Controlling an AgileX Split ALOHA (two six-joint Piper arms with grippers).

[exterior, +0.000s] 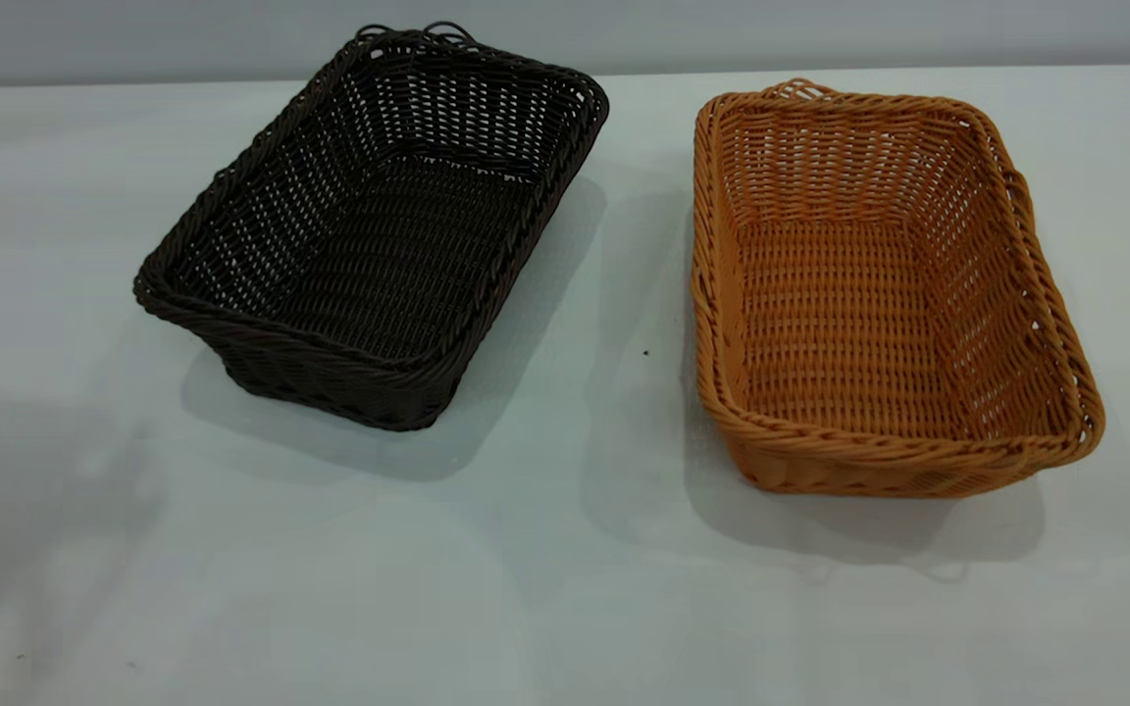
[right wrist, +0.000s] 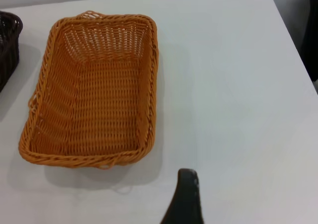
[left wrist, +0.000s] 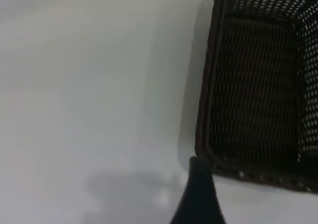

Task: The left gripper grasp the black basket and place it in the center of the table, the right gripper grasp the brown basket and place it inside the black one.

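left claw (left wrist: 198, 194) tip: dark, tapered, smooth, right claw (right wrist: 183, 198) tip: black, curved, rounded end

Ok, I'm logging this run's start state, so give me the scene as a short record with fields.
black basket: on the table's left side, upright, nothing in it
brown basket: on the right side, upright, nothing in it, apart from the black one
table: white
left claw: high above the table, holding nothing
right claw: off the brown basket, holding nothing
nesting: not done

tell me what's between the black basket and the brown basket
Only bare table between the black basket and the brown basket, seen in the exterior view.
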